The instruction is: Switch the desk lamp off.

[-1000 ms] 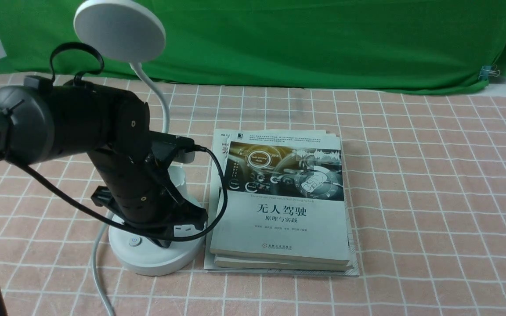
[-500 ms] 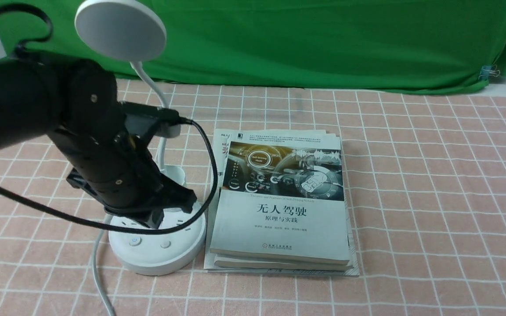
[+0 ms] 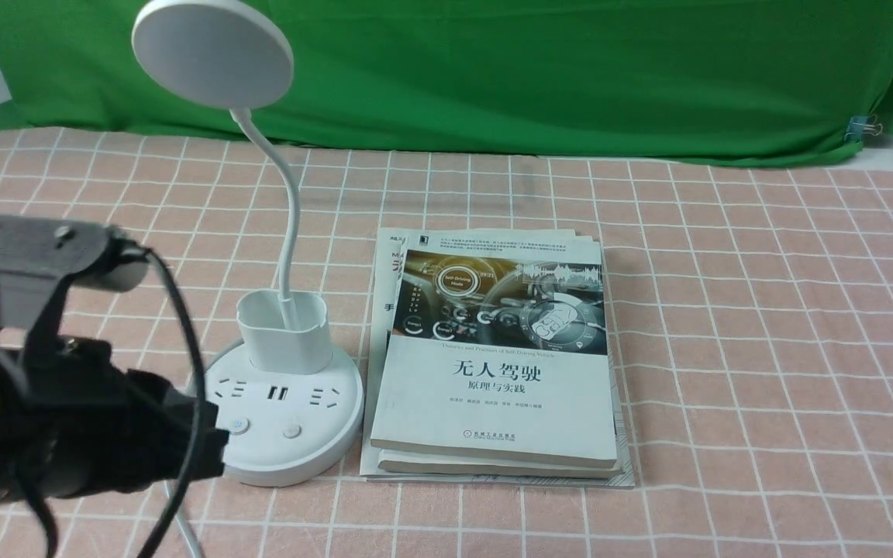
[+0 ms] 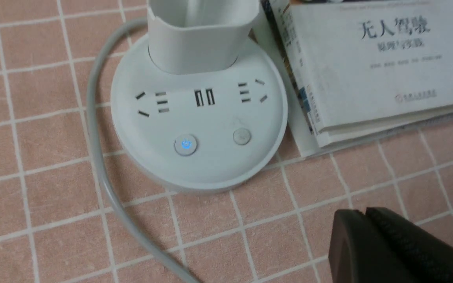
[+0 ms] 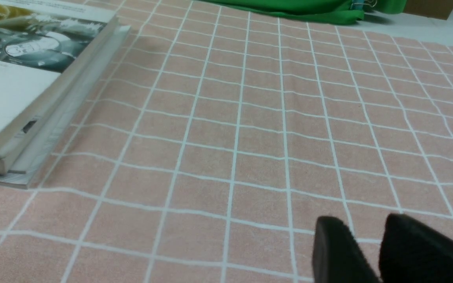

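Observation:
The white desk lamp stands left of the books, with its disc head (image 3: 212,53), gooseneck (image 3: 285,201), cup holder (image 3: 284,331) and round base (image 3: 284,457). The base also shows in the left wrist view (image 4: 199,169). Its left button (image 4: 186,144) glows blue and the right button (image 4: 242,136) is unlit; both show in the front view (image 3: 239,425) (image 3: 291,431). My left gripper (image 3: 210,449) is shut and empty, near the base's front left edge, clear of the buttons; its tips (image 4: 364,212) are over bare cloth. My right gripper (image 5: 364,222) is slightly open and empty over the cloth, right of the books.
A stack of books (image 3: 497,372) lies right against the lamp base, also seen in the right wrist view (image 5: 18,90). The lamp's white cord (image 4: 100,165) curves round the base's left side toward the table front. A green backdrop (image 3: 539,70) hangs behind the pink checked tablecloth (image 3: 764,349).
My left arm has lifted off the lamp base and drawn back toward the front left. The base, sockets and both buttons are uncovered now. The lamp and books have not moved.

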Robot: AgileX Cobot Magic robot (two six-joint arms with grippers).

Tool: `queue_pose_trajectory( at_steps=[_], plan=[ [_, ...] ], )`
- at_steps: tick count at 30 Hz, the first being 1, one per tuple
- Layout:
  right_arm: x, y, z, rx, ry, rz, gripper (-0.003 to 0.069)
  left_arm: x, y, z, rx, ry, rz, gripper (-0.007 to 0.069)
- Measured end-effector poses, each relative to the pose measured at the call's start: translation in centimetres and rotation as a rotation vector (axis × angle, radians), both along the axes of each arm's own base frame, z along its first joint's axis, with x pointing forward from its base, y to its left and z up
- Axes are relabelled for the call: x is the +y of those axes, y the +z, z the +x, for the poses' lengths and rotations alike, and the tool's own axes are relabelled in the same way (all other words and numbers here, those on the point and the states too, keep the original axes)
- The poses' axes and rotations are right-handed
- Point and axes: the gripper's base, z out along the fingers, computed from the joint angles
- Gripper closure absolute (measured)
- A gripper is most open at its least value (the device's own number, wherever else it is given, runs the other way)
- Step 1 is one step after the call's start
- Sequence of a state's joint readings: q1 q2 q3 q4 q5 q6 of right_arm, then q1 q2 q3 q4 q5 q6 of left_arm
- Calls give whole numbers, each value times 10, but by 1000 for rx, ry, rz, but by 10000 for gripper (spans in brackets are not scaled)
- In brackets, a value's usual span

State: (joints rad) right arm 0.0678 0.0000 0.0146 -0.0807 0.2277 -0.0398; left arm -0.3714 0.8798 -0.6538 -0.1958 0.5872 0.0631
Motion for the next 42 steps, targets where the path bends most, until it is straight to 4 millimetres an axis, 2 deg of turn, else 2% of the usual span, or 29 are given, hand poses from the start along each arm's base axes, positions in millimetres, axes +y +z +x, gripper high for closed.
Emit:
queue_pose_trajectory(
  at_steps=[8, 24, 27, 31, 32, 34, 36, 37, 38, 42],
  plan=[
    [0, 0, 0, 0, 0, 0, 417, 13, -8, -32, -117, 14, -47, 619],
    [0, 0, 0, 0, 0, 0, 417, 16, -6, -36, -159, 9, -34, 619],
    [0, 0, 0, 0, 0, 0, 417, 20, 0, -42, -236, 13, -43, 619],
    [0, 0, 0, 0, 0, 0, 417, 31, 6, -61, -452, 31, -63, 619],
    [0, 0, 0, 0, 0, 0, 417, 38, 1, -69, -537, 58, -70, 619],
    [0, 0, 0, 0, 0, 0, 417, 44, -9, -75, -593, 108, -69, 619],
    [0, 0, 0, 0, 0, 0, 417, 51, -25, -79, -615, 179, -61, 619],
    [0, 0, 0, 0, 0, 0, 417, 51, -24, -80, -621, 180, -64, 619],
    [0, 0, 0, 0, 0, 0, 417, 57, -39, -83, -616, 255, -55, 619],
    [0, 0, 0, 0, 0, 0, 417, 64, -66, -89, -576, 352, -42, 619]
  ],
)
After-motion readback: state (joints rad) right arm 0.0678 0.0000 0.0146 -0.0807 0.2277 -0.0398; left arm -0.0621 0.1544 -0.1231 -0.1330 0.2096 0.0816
